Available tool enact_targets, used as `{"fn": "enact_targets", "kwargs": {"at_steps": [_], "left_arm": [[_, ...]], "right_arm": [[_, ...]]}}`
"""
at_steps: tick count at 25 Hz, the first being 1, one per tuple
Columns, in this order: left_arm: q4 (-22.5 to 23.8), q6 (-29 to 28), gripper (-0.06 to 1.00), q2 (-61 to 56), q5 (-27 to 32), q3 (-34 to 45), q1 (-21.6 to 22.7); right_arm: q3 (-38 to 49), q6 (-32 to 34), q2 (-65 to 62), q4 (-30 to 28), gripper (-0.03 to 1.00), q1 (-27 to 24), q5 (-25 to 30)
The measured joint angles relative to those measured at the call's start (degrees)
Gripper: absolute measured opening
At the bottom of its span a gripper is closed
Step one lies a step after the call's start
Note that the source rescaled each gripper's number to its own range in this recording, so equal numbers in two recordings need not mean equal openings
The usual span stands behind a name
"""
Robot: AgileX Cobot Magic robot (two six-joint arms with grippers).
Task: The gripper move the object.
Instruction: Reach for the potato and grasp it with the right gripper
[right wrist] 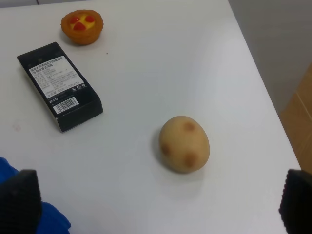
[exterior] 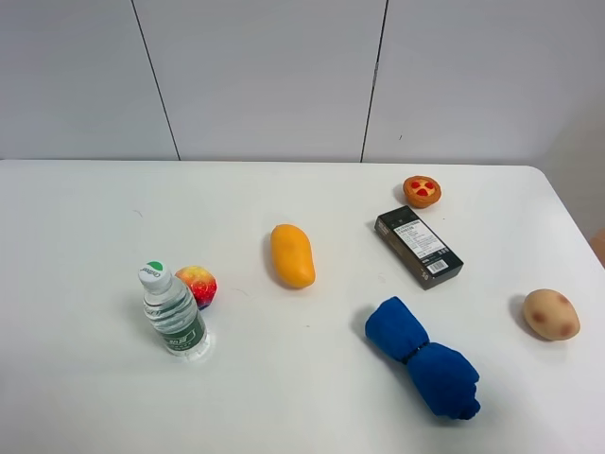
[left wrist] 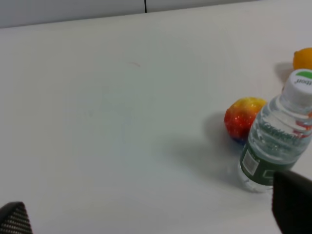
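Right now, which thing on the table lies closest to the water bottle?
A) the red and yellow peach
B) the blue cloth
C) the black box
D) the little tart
A: the peach lies right beside the water bottle, while the blue cloth, the black box and the tart all lie well off on the other side of the table.

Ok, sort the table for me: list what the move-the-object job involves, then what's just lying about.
In the job:
potato
right gripper, open, not touching it

Lying about:
mango
peach
water bottle
black box
tart
blue cloth
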Motion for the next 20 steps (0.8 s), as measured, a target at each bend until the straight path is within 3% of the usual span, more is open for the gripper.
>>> {"fn": "enact_targets", "kwargs": {"at_steps": [13,20], "left_arm": [[0.0,0.0,1.00,0.0,0.0,0.0,0.0],[0.0,0.0,1.00,0.0,0.0,0.0,0.0]], "right_arm": [[0.0,0.0,0.0,0.0,1.00,0.0,0.0],[0.0,0.1,0.0,0.0,1.00,2.9,0.0]]}}
